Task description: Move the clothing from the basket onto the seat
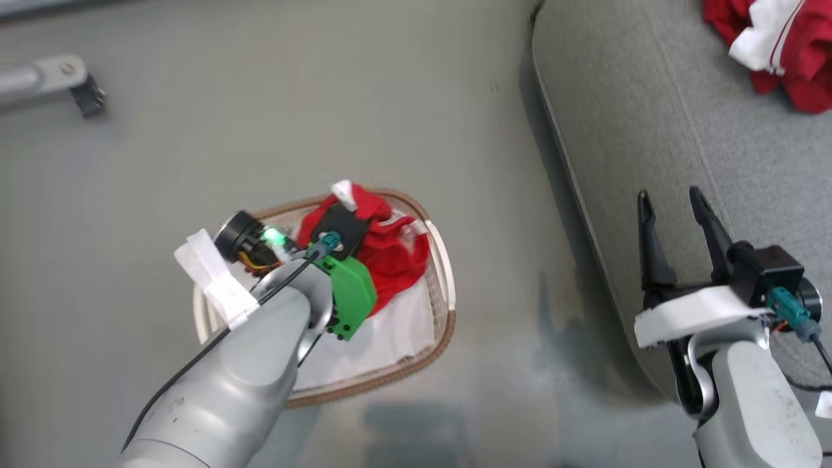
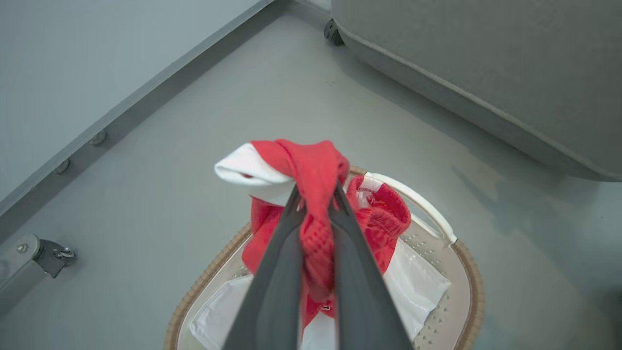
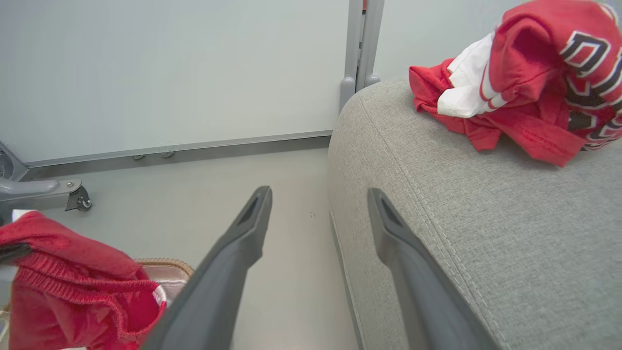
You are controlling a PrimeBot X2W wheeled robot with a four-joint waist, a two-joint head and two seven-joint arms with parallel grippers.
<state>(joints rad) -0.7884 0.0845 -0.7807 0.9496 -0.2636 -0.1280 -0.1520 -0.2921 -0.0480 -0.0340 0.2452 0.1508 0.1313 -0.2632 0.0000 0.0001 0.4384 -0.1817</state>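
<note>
The cream basket with a brown rim sits on the floor left of the grey seat. My left gripper is shut on a red garment with a white panel, bunched between the fingers above the basket. More of that red garment hangs down into the basket. A second red and white garment lies on the seat, its lettering visible in the right wrist view. My right gripper is open at the seat's edge, holding nothing.
A plain white sheet lines the basket bottom. A grey frame leg with a caster stands at the far left. A wall with a metal baseboard runs behind. Bare grey floor lies between basket and seat.
</note>
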